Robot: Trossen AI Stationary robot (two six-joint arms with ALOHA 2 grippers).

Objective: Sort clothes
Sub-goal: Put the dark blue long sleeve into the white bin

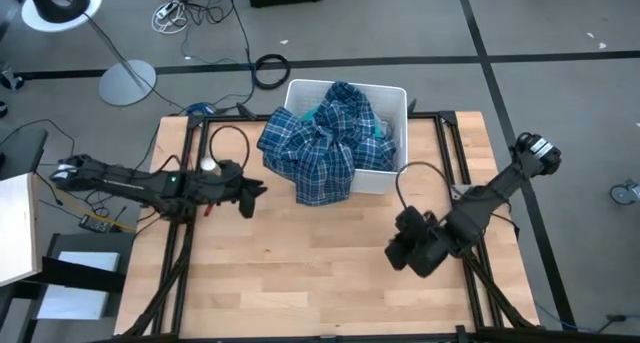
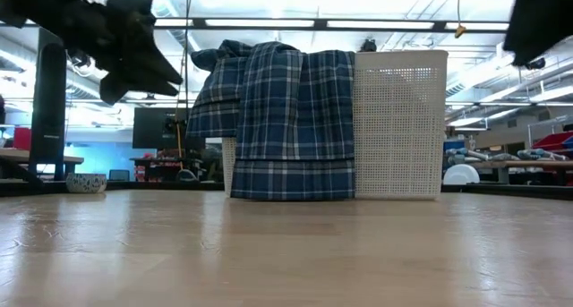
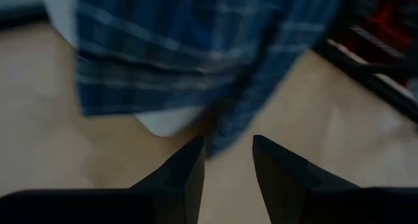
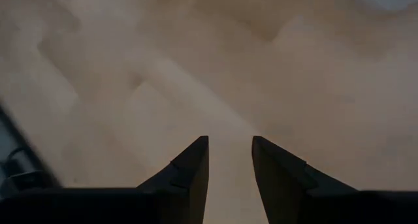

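A navy plaid shirt [image 1: 320,143] is draped over the near left rim of the white bin [image 1: 392,113] and hangs down to the table; it also shows in the low view [image 2: 286,119] and the left wrist view [image 3: 196,54]. A turquoise piece [image 1: 378,129] peeks out inside the bin. The other clothes are hidden. My left gripper [image 1: 252,195] is open and empty, left of the shirt, fingers pointing toward it [image 3: 227,152]. My right gripper [image 1: 402,253] is open and empty above bare table at the near right [image 4: 228,149].
The white bin [image 2: 399,119] stands at the table's far middle. Black frame rails [image 1: 450,153] run along the table's left and right sides. Bare wood [image 1: 310,273] lies between the grippers toward the near edge.
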